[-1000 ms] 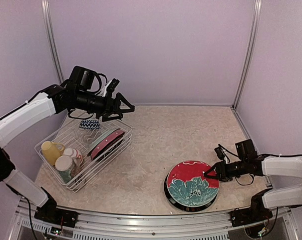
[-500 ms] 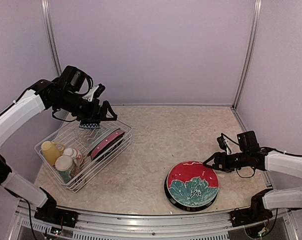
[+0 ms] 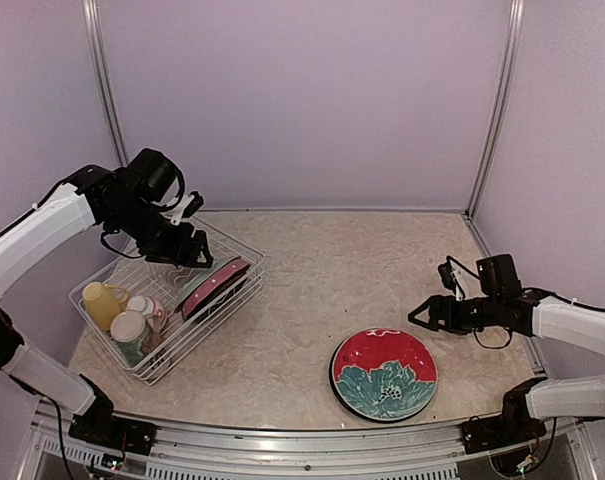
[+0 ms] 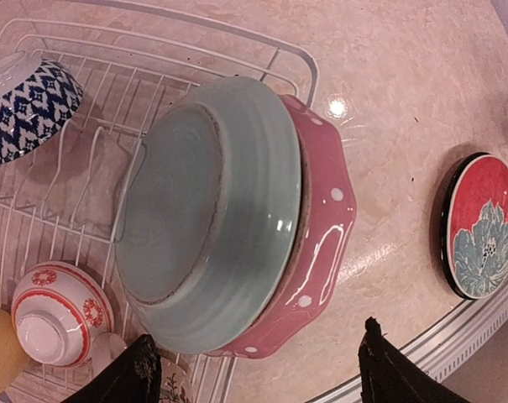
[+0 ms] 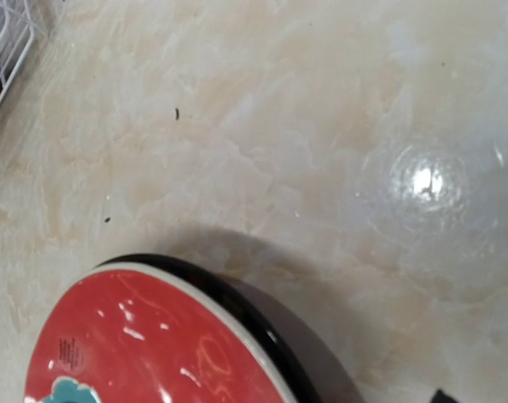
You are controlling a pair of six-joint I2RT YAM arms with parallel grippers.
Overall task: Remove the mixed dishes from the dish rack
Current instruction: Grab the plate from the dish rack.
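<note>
Now we see the left gripper (image 4: pixel 258 363) hovering above the dish rack (image 3: pixel 134 275), which sits at nine o'clock on the table (image 3: pixel 312 270). Its jaws are spread wide and grip nothing. Just beyond them the pale green plate (image 4: pixel 203 210) and the pink polka-dot plate (image 4: pixel 325 227) stand on edge, leaning together. The right gripper (image 3: pixel 420 312) is likewise spread and empty. The red floral plate (image 3: pixel 385 372) lies flat on the table at its seven o'clock, near but apart.
</note>
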